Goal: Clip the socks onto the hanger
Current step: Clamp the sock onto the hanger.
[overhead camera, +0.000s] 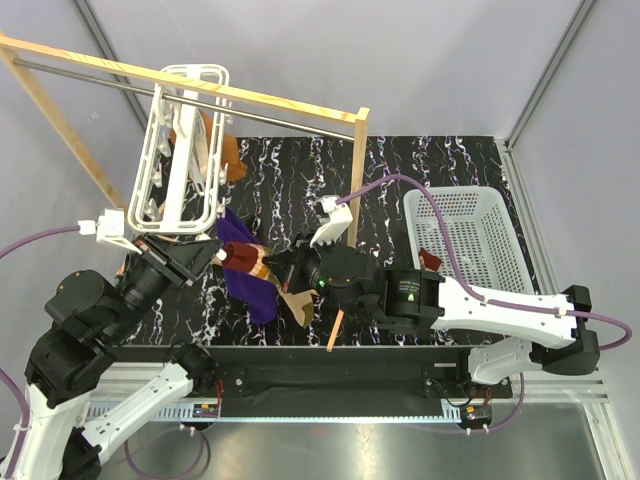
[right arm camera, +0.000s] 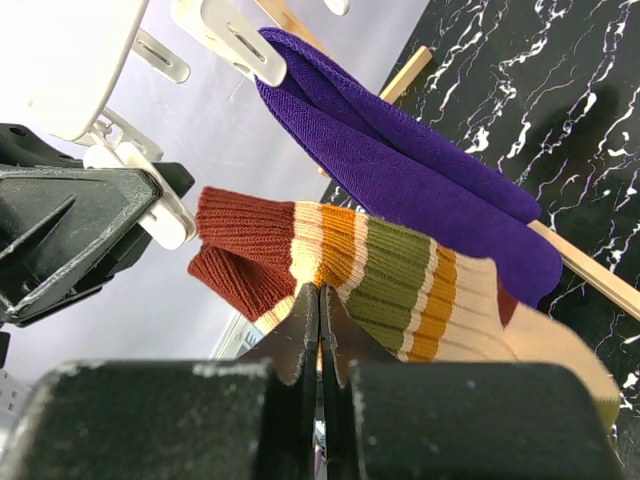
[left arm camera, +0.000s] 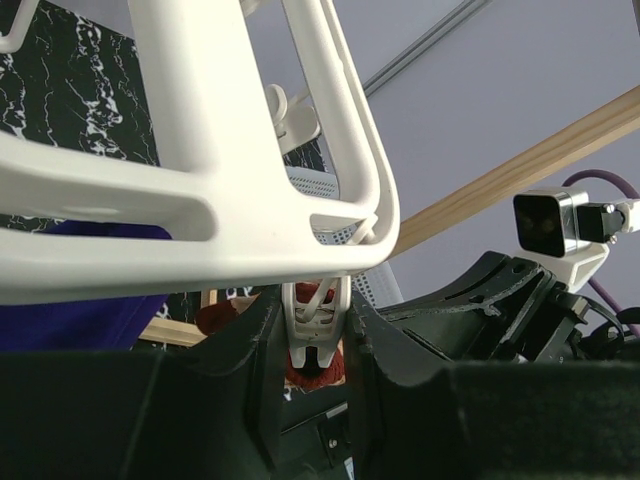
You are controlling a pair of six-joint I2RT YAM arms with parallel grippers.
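The white hanger [overhead camera: 185,150] hangs from the wooden rack's rod at the back left. My left gripper [left arm camera: 318,320] is shut on one of its dangling clip pegs [left arm camera: 318,338], squeezing it from both sides. The maroon cuff of a striped sock [left arm camera: 322,376] sits just behind that peg's tips. My right gripper [right arm camera: 320,295] is shut on this sock [right arm camera: 385,275] at its cream and orange stripes and holds the cuff up toward the peg [right arm camera: 150,200]. From above, the sock [overhead camera: 252,262] spans between the left gripper [overhead camera: 207,255] and the right gripper [overhead camera: 280,268].
A purple cloth [overhead camera: 245,285] hangs from a peg just behind the sock [right arm camera: 400,170]. An orange cloth [overhead camera: 230,152] hangs at the hanger's far side. The wooden rack's post [overhead camera: 357,170] stands mid-table. A white basket [overhead camera: 465,205] at the right holds something dark red [overhead camera: 430,261].
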